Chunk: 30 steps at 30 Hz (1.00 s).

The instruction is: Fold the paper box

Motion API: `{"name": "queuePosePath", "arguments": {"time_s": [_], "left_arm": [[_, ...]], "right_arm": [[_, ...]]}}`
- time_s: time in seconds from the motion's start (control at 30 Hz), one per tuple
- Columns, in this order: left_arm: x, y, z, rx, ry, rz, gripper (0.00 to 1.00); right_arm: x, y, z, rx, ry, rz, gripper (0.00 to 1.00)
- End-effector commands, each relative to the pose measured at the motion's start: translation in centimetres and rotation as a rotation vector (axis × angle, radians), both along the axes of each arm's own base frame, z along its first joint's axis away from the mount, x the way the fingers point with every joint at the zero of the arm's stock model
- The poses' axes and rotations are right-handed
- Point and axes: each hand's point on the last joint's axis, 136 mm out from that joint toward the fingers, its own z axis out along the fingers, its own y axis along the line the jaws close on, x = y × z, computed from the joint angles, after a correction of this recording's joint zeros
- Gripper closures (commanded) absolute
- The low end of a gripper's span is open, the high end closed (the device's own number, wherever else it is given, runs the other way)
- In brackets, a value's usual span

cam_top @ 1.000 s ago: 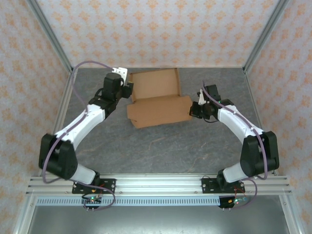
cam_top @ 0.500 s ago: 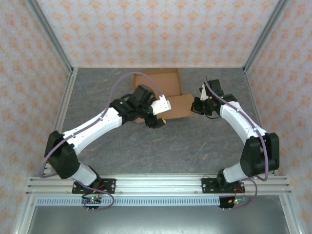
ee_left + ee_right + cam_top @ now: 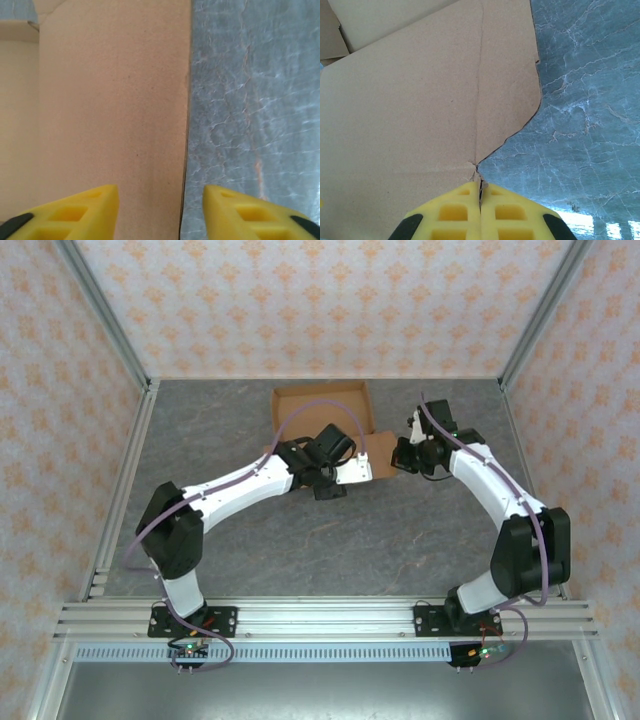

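Currently logging a mid-fold state. Finding box (image 3: 320,408) at far centre of desk (image 3: 300,560), shallow tray part toward the back wall, flat panel spreading nearward. Seeing right pincer (image 3: 402,457) at the panel's right end and left pincer (image 3: 330,486) over its near edge. Unable to tell from above whether lying flat or slightly raised.

Judging step in hand: securing the loose panel, not yet closing it onto the tray. Reading right pincer (image 3: 480,192) as together, clamping a thin corner of box (image 3: 405,115) at the meeting of a crease and the cut edge. Reading left pincer (image 3: 160,202) as apart, gripping nothing, straddling the straight edge of box (image 3: 110,100), one finger over cardboard, the other over bare desk (image 3: 250,100).

Next, probably needing: lowering the left pincer onto that edge, closing on it, then holding with it alone and swinging the panel back over the tray. Opening the right grip, given so little cardboard between those fingers. Flagging risk: tearing at the notch, or slipping out.

Comparing views:
- Top camera: taking overall layout and tray walls from here, with finger gaps too small to judge.
- Right wrist: picking up the crease, the curved cut and the clamped corner.
- Left wrist: picking up the edge running between the open fingers, plus a paler fold at far left.
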Motion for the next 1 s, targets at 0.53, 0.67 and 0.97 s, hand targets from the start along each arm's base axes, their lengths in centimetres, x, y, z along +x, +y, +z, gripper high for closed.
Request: {"name": "queuePosePath", "arguments": {"time_s": [0.53, 0.67, 0.97], "left_arm": [[2.2, 1.2, 3.8, 0.041, -0.17, 0.102, 0.96], [2.2, 1.7, 5.2, 0.031, -0.176, 0.141, 0.99], [2.4, 2.6, 10.8, -0.085, -0.131, 0.359, 1.0]], "right_arm": [[1.4, -0.9, 3.7, -0.001, -0.087, -0.018, 0.69], [2.0, -1.2, 7.6, 0.045, -0.183, -0.051, 0.54], [0.9, -4.9, 19.1, 0.035, -0.505, -0.217, 0.42]]}}
